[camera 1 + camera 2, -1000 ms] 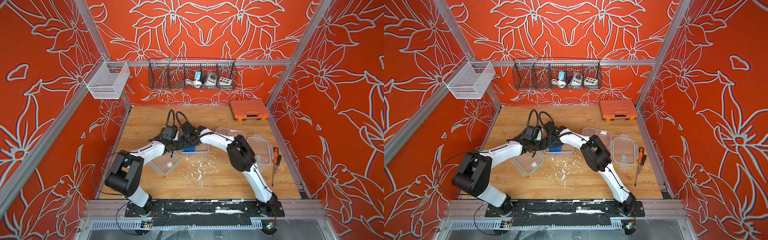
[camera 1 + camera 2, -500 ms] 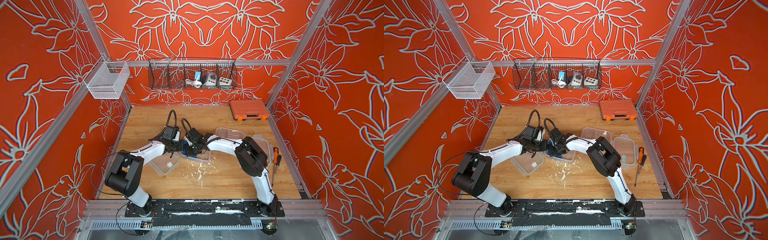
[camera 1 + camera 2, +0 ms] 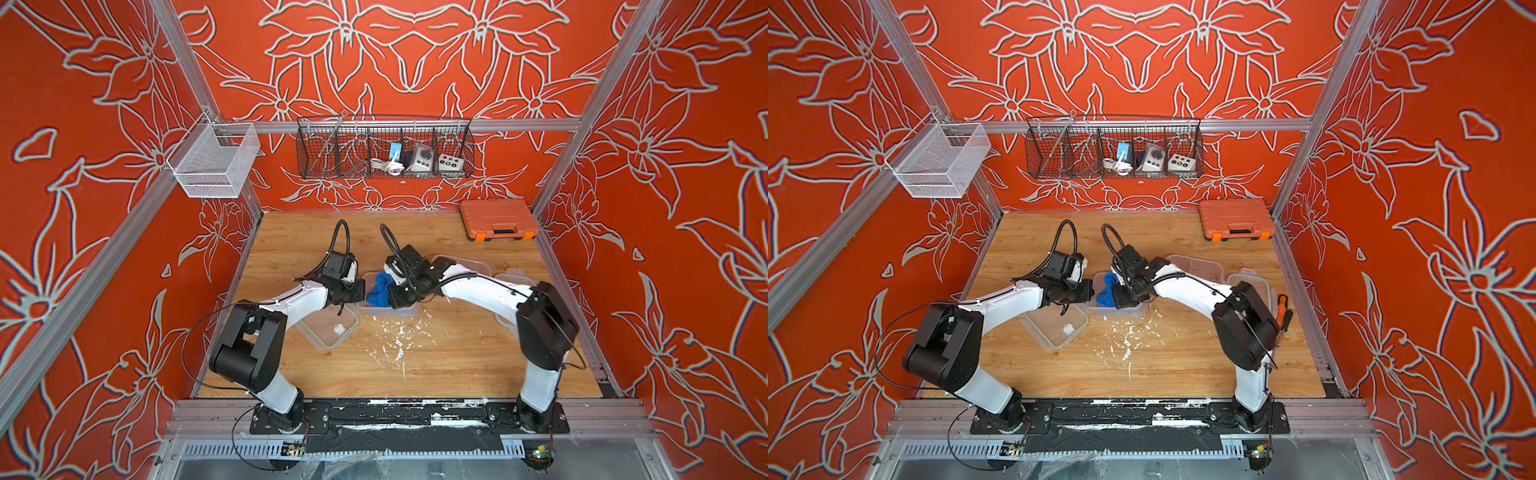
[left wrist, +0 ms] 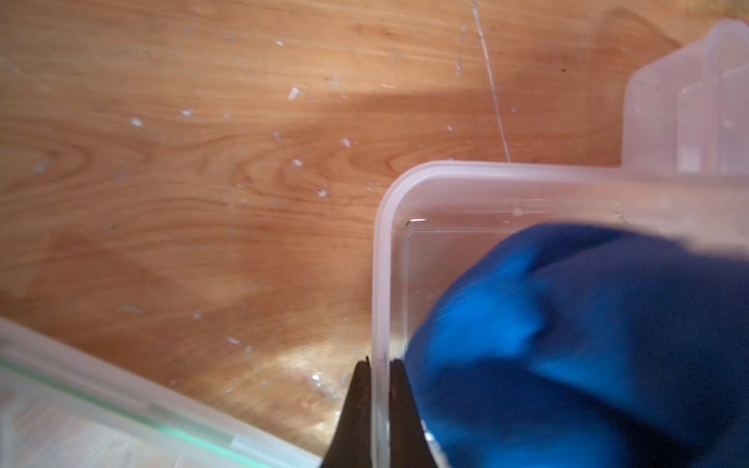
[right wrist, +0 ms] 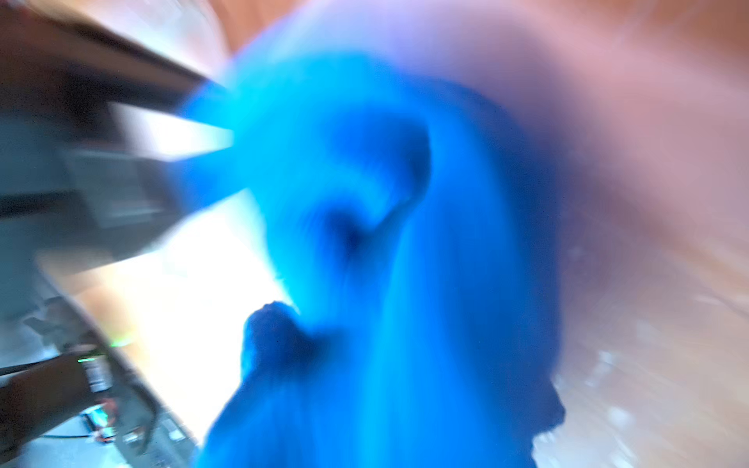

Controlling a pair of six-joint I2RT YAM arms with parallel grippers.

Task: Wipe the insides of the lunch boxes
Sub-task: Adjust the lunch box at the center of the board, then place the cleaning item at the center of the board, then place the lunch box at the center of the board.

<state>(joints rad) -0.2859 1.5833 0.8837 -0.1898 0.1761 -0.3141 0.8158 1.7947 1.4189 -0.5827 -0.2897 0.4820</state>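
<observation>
Lunch box (image 3: 386, 308): clear, open, near the middle of the bench (image 3: 436, 374), a little toward the back edge. Blue cloth (image 3: 377, 290) bunched inside it, filling most of the interior and rising above the rim.

Left hand (image 4: 381, 364): closed on the lunch box's left wall, one finger (image 4: 356, 405) outside, the other inside, the wall pinched between them. Same grip seen in a top view (image 3: 1090, 291).

Right hand (image 3: 395, 297): down inside the lunch box, closed on the blue cloth. The right wrist view is motion-blurred; only the cloth (image 5: 385, 243) reads clearly and the fingers cannot be made out there.

Second lunch box (image 3: 1196, 266): open, divided inside, toward the right edge, just behind the right forearm and just beside the first box.

Lid (image 3: 328, 330): flat on the bench toward the left edge, in front of the left hand, with a small white lump on it. Green seal shows in the left wrist view (image 4: 121, 409).

Further clear piece (image 3: 1250, 280) near the right edge, partly hidden by the right elbow; box or lid, cannot tell.

White crumbs (image 3: 399, 338) scattered in front of the lunch box. Screwdrivers (image 3: 1283, 316) along the right edge. Orange tool case (image 3: 498, 220) shut, back right corner.
</observation>
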